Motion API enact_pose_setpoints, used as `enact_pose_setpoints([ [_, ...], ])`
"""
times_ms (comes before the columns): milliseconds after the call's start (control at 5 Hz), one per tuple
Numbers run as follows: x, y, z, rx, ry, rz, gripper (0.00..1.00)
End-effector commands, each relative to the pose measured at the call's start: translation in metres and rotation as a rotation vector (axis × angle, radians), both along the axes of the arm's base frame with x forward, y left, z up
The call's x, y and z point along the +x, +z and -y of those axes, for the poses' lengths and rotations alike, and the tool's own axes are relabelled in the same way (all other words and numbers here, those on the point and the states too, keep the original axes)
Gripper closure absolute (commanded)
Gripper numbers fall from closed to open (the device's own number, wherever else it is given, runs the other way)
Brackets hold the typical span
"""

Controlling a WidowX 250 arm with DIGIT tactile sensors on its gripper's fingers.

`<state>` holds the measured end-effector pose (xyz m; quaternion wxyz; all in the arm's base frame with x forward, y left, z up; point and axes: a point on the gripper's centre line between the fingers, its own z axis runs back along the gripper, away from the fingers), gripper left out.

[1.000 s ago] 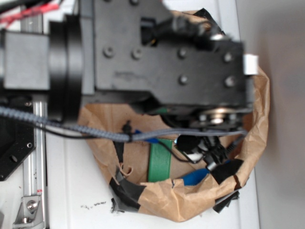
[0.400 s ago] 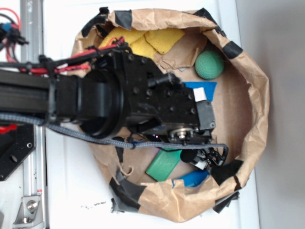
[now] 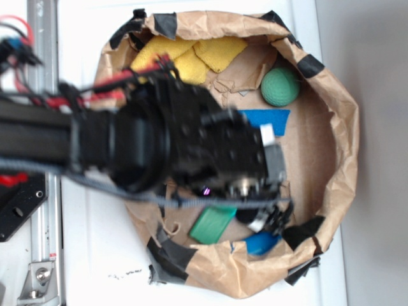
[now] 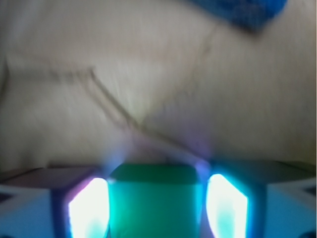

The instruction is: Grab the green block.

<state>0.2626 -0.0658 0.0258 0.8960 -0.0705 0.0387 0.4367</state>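
1. The green block (image 3: 214, 225) lies tilted inside the brown paper bag (image 3: 347, 137), near the bag's lower rim; its upper end is hidden under the robot arm (image 3: 159, 150).
2. In the wrist view the green block (image 4: 154, 201) fills the space between the two glowing fingers (image 4: 88, 208), both of which lie flush against its sides, so the claw (image 4: 156, 208) is clamped on the block. The picture is badly blurred and the block's lower part is cut off by the edge.
3. In the exterior view the claw (image 3: 258, 217) is mostly buried under the wrist housing and smeared by motion; its fingers cannot be made out there.
4. A blue piece (image 3: 262, 242) sits just beside the block, partly hidden by the claw.
5. A second blue piece (image 3: 268, 119) shows above the wrist, half covered.
6. A dark-green ball (image 3: 280, 87) rests near the bag's upper right wall, well apart from the block.
7. Yellow sponges (image 3: 191, 54) lie at the upper rim, partly behind red wires.
8. The bag sits on a white bench (image 3: 95, 255).
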Motion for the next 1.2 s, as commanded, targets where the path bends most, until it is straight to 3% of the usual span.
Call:
enact_pose_setpoints([
  [0, 0.011, 0.023, -0.013, 0.041, -0.056, 0.092, 1.00],
  [200, 0.020, 0.049, -0.036, 0.099, -0.098, 0.160, 1.00],
  [400, 0.032, 0.106, -0.078, 0.179, -0.330, 0.403, 1.00],
  [600, 0.043, 0.136, -0.077, 0.256, -0.508, 0.436, 1.00],
  [800, 0.050, 0.147, -0.064, 0.253, -0.631, 0.401, 1.00],
  [1000, 0.055, 0.143, -0.061, 0.237, -0.624, 0.354, 1.00],
])
